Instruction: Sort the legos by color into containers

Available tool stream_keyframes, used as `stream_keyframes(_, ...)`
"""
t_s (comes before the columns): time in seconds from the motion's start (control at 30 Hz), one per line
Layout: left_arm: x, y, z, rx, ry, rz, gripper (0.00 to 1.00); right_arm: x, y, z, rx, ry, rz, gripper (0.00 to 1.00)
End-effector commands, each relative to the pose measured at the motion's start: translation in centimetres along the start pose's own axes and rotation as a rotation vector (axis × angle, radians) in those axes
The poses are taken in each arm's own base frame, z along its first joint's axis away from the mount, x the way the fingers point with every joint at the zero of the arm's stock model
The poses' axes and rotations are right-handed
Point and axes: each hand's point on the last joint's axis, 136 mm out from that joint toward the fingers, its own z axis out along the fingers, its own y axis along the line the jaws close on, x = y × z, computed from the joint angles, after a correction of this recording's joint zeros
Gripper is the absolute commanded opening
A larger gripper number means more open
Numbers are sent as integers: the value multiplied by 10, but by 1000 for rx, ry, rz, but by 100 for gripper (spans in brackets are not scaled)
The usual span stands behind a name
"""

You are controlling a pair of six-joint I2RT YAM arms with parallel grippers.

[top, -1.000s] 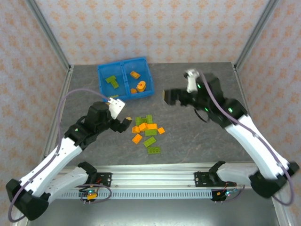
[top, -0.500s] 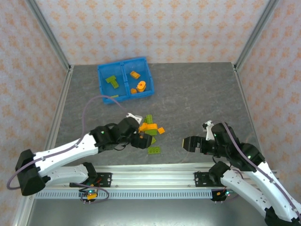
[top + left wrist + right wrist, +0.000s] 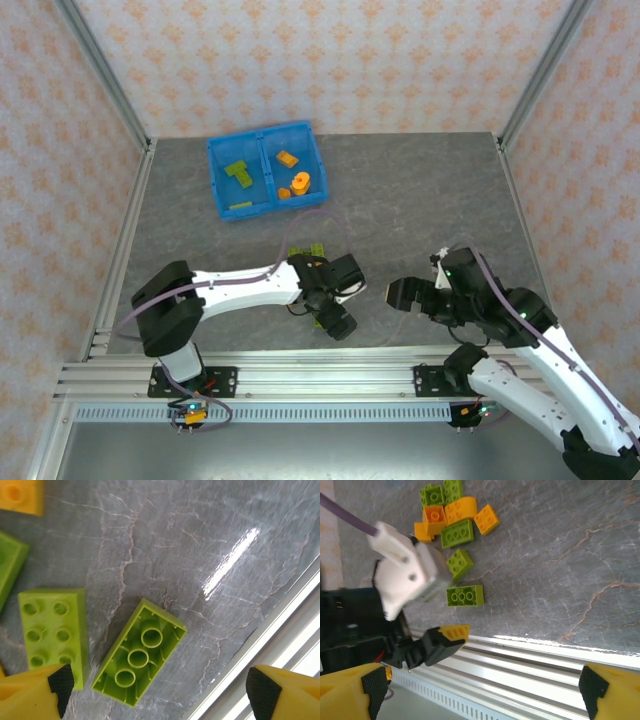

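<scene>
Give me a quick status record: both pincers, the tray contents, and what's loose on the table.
left pincer: open, poised over an overturned green brick, fingers clear of it
right pincer: open, empty, above the near edge of the table
tray: green bricks in left compartment, orange bricks in right
loose legos: mixed green and orange pile, unsorted
</scene>
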Motion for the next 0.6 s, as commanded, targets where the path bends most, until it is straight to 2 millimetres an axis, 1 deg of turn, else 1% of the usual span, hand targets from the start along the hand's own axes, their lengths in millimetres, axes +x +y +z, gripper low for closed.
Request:
stream_keyframes(0.0, 3, -1, 2, 2, 39, 137, 88, -3, -12, -15, 49, -64, 72, 99)
stream_keyframes(0.13, 7, 1, 17, -2, 76, 173, 81, -5, -16, -24, 26, -122, 118, 99)
stream_keyframes(0.17, 8, -1, 20, 10, 85, 177, 76, -5, -17, -24, 24, -132, 125, 99)
stream_keyframes(0.23, 11, -3, 26, 25, 97, 180, 73, -10, -17, -28, 26, -160, 126, 99)
stream_keyframes(0.33, 18, 2, 34, 2, 122, 181, 68, -16, -14, -30, 33, -176, 106, 99)
stream_keyframes(0.4, 23, 7, 36, -25, 129, 178, 61, -18, -9, -30, 35, -163, 89, 99)
stream_keyframes(0.43, 24, 11, 37, -42, 134, 172, 56, -17, -6, -29, 33, -146, 79, 99)
stream_keyframes(0.5, 25, 16, 39, -72, 134, 160, 51, -13, -1, -28, 22, -108, 60, 99)
stream_keyframes(0.57, 25, 17, 39, -79, 124, 153, 45, -6, 6, -28, -1, -52, 39, 99)
